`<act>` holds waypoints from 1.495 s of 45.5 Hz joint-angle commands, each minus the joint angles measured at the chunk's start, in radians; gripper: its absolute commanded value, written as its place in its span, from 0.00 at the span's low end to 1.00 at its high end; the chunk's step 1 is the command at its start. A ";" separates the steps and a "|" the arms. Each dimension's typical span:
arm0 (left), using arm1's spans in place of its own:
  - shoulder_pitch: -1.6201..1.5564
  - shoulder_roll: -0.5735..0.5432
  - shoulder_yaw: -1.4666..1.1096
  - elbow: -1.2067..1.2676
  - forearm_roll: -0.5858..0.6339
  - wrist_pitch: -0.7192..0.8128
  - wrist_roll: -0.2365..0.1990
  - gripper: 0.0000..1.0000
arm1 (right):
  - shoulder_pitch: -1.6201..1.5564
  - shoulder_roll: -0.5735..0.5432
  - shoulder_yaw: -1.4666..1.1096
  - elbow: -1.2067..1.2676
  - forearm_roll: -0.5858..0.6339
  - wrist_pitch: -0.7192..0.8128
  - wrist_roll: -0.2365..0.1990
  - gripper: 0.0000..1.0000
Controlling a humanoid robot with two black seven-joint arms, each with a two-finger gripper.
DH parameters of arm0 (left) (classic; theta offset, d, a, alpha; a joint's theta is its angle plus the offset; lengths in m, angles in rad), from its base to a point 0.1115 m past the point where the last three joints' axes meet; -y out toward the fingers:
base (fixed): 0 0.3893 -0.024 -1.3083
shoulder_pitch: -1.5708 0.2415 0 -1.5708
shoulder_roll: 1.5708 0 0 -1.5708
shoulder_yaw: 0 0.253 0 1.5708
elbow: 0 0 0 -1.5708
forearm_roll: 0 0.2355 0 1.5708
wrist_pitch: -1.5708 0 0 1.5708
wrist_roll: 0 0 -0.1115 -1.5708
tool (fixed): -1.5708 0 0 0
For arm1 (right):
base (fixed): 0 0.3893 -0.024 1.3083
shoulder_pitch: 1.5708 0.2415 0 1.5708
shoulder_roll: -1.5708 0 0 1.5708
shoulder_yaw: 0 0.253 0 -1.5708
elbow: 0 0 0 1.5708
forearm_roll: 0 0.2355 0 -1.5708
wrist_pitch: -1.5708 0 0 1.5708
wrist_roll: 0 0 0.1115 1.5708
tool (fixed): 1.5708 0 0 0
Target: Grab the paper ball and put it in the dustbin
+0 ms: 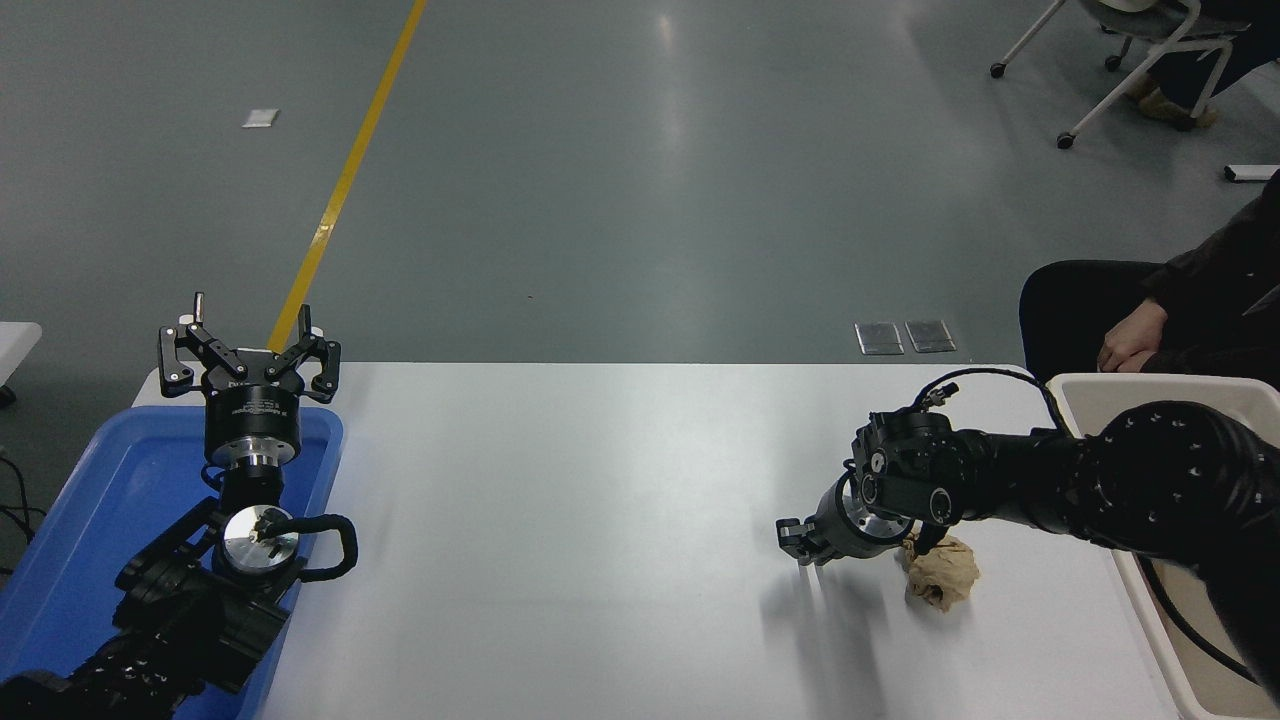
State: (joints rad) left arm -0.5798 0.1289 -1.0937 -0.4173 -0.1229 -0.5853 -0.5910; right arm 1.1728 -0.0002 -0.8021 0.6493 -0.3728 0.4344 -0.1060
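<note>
At the lower left the left arm reaches in over the blue tray (70, 560), which sits on the left end of the white counter (560, 540) and overhangs its near edge. The left hand (250, 335) points away from the camera above the tray's far rim, its fingers spread wide with nothing between them. At the right, the dustbin (1150, 385) stands beside the counter's right end, running from the near edge up to its far side, and the right arm passes over its rim as it stretches leftward across the counter. The paper ball (942, 575) lies on the counter just left of the dustbin, well below the right wrist and not touching it. The right hand (797, 540) sits low over the counter just left of the paper ball, pointing down; its fingers are seen almost end-on, so whether they are parted or closed cannot be told. Beyond the counter's far right corner a person in dark clothing sits with a hand (1130, 345) resting on a knee. Farther back, a yellow line (350, 170) runs across the grey floor, and the legs of a wheeled chair (1130, 75) show at the top right.
</note>
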 commanded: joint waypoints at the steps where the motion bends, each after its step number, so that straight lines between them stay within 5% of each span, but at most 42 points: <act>1: 0.000 0.000 0.000 0.000 -0.001 0.001 0.002 0.99 | -0.007 0.000 0.000 -0.010 0.000 -0.002 0.000 0.24; 7: 0.000 0.003 -0.002 0.000 -0.001 -0.001 0.002 0.99 | -0.004 0.000 0.000 -0.010 0.000 0.000 0.000 0.36; 12: 0.000 0.003 0.000 0.000 0.000 -0.001 0.000 0.99 | 0.008 0.000 0.000 -0.008 0.005 0.009 -0.001 0.66; 15: 0.000 0.003 0.000 0.000 -0.001 0.001 0.000 0.99 | 0.019 0.000 0.000 -0.007 0.014 0.013 -0.001 0.99; 16: 0.000 0.003 0.000 0.000 0.000 -0.001 0.000 0.99 | 0.025 0.000 0.001 -0.005 0.015 0.013 -0.001 1.00; 33: 0.000 0.003 0.000 0.000 -0.001 0.001 0.000 0.99 | 0.370 0.000 0.054 0.186 0.021 0.242 -0.009 1.00; 58: 0.000 0.003 0.000 0.000 0.000 -0.001 0.000 0.99 | 0.975 -0.541 0.050 0.549 -0.063 0.351 -0.034 1.00; 68: 0.000 0.003 0.000 0.000 -0.001 0.001 -0.001 0.99 | 1.094 -0.658 0.047 0.552 -0.080 0.351 -0.043 1.00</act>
State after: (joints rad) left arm -0.5798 0.1319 -1.0937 -0.4172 -0.1240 -0.5847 -0.5907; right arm 2.1135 -0.5056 -0.7523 1.1630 -0.4209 0.7773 -0.1380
